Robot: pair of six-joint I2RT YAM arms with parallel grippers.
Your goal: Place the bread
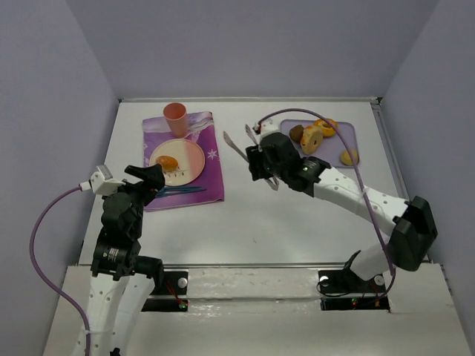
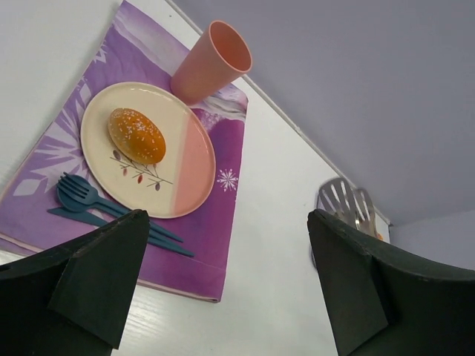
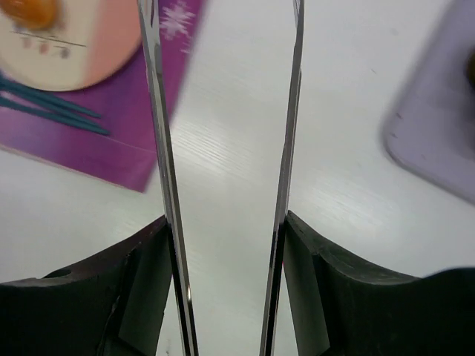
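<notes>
The bread (image 1: 168, 162) (image 2: 136, 136), a small golden-orange bun with a browned top, lies on the left half of the cream and pink plate (image 1: 189, 156) (image 2: 189, 159). A blurred edge of the bread (image 3: 30, 11) shows at the top left of the right wrist view. My right gripper (image 1: 261, 159) (image 3: 226, 222) is over the middle of the table, shut on metal tongs (image 1: 241, 148) (image 3: 159, 148). The tongs' arms stand apart with nothing between them. My left gripper (image 1: 152, 178) (image 2: 226, 222) hangs open and empty near the placemat's front edge.
The plate sits on a purple placemat (image 1: 211, 174) with a pink cup (image 1: 176, 119) behind it and blue cutlery (image 1: 178, 190) in front. A lilac tray (image 1: 350, 137) at the back right holds a ring donut (image 1: 312, 139) and other buns.
</notes>
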